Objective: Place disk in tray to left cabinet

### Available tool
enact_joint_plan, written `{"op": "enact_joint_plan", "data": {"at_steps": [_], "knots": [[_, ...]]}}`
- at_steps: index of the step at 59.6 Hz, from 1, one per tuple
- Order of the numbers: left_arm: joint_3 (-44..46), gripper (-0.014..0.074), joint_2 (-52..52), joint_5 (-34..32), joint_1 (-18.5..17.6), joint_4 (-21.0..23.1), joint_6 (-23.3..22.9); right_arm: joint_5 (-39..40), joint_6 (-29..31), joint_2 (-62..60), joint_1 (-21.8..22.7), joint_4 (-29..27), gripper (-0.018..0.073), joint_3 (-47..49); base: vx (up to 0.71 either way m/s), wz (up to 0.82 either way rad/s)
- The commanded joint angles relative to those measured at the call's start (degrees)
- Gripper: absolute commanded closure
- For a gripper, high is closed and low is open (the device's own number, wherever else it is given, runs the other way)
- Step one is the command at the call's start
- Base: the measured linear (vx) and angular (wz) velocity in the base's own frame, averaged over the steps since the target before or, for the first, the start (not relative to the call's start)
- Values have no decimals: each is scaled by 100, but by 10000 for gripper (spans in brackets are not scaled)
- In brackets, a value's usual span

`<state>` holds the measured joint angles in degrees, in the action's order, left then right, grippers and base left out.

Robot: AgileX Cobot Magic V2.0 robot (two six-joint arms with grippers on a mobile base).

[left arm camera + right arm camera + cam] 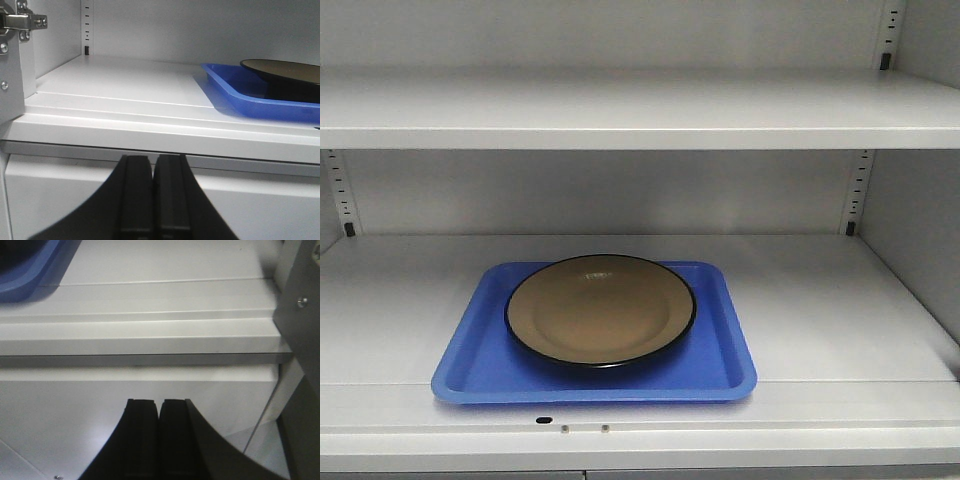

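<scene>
The tan disk (600,308) with its black rim lies flat in the blue tray (470,358), which rests on the middle shelf of the left cabinet (820,300), near the shelf's front edge. From the left wrist view the tray (235,90) and the disk (285,70) show at the right. My left gripper (152,159) is shut and empty, held below and in front of the shelf edge, left of the tray. My right gripper (159,402) is also shut and empty, below the shelf edge, with a tray corner (35,275) at upper left.
A higher shelf (620,110) spans the cabinet above the tray. Slotted peg strips (858,190) run up the back corners. A door hinge (20,22) sits on the left side panel, and a cabinet side panel (300,305) stands at the right. A lower white front (125,390) lies under the shelf.
</scene>
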<state>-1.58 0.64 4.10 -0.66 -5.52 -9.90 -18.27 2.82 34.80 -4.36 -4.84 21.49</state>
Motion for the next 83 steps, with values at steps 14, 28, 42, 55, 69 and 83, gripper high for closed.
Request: {"op": "enact_joint_plan", "data": {"at_steps": [14, 28, 42, 55, 69, 83], "knots": [[-112, 600, 14, -444, -35, 13, -15, 1291, -362, -1995, 38, 937, 565, -1374, 0, 0], [-112, 600, 14, -444, -35, 13, -15, 1572, -570, -2453, 42, 1070, 565, -2333, 0, 0], [-112, 600, 14, -444, -35, 13, -15, 1883, -542, -2519, 42, 1221, 565, -2436, 0, 0], [-112, 600, 14, -444, -35, 13, -15, 2186, -577, -2519, 42, 1296, 565, -2436, 0, 0], [-112, 600, 14, -444, -35, 13, -15, 1944, -682, -3174, 42, 1451, 565, -2441, 0, 0], [-112, 600, 20, -410, -35, 13, -15, 1410, -706, -3537, 80, 1448, 565, -2441, 0, 0]]}}
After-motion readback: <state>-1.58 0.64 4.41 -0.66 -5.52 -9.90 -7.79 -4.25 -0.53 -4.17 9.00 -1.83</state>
